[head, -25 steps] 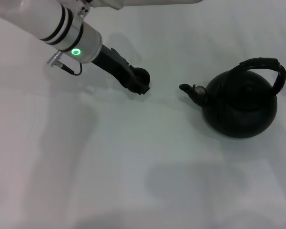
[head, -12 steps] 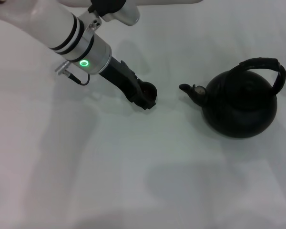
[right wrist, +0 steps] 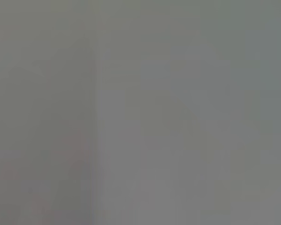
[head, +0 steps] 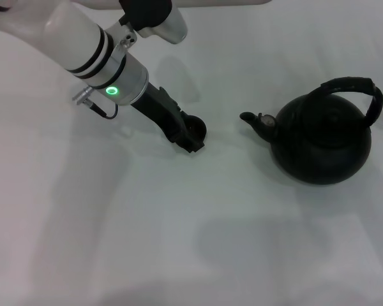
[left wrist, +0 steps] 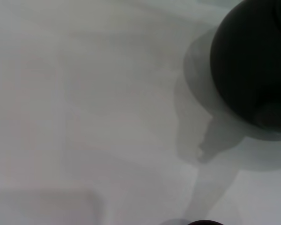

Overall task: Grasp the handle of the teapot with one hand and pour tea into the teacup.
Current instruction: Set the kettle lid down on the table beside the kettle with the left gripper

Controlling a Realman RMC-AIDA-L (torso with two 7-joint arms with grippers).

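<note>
On the white table (head: 179, 242), the left end effector (head: 190, 135) sits low at about ten o'clock from the centre, closed around the teacup (head: 195, 129), whose dark round rim shows between its fingers. The teapot (head: 322, 140) stands upright at three o'clock, well apart from the cup, spout toward it, its handle (head: 351, 86) arching over the body, ungrasped. The right end effector is out of sight.
</note>
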